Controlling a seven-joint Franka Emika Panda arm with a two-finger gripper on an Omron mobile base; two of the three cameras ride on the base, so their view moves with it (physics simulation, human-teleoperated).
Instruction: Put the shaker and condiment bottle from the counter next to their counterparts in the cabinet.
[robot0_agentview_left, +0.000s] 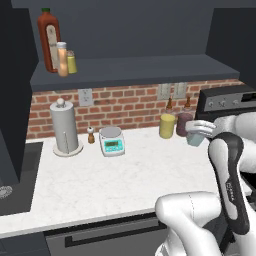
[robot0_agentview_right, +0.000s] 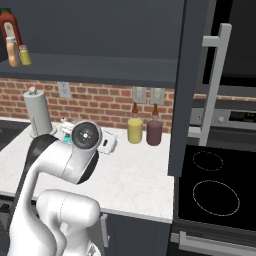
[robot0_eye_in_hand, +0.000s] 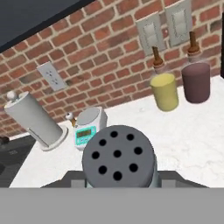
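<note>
Peering along the claw (robot0_eye_in_hand: 118, 186) from the hand camera, the fingers themselves are mostly hidden: the shaker (robot0_eye_in_hand: 118, 158) sits right in front of the lens, its dark grey cap with round holes covering them, so the claw is clamped on the shaker. From the left base camera the shaker (robot0_agentview_left: 195, 137) is partly covered by the white hand — only a pale blue patch of its body shows, lifted above the counter (robot0_agentview_left: 115, 175). In the right base camera the arm's round joint blocks hand and shaker alike.

Beyond the claw, against the brick wall, stand a yellow jar (robot0_eye_in_hand: 165, 91) and a dark purple jar (robot0_eye_in_hand: 196, 81); off to its other side sit a small scale (robot0_eye_in_hand: 89, 127), a tiny pepper mill (robot0_eye_in_hand: 70, 118) and a paper towel roll (robot0_eye_in_hand: 33, 120).

Only the base cameras show the cabinet (robot0_agentview_left: 130, 67) shelf well above the claw, where the orange bottle (robot0_agentview_left: 62, 59) stands touching or just beside the tall red bottle (robot0_agentview_left: 49, 41) and the yellow shaker (robot0_agentview_left: 72, 62) — the gaps are too small to judge.
</note>
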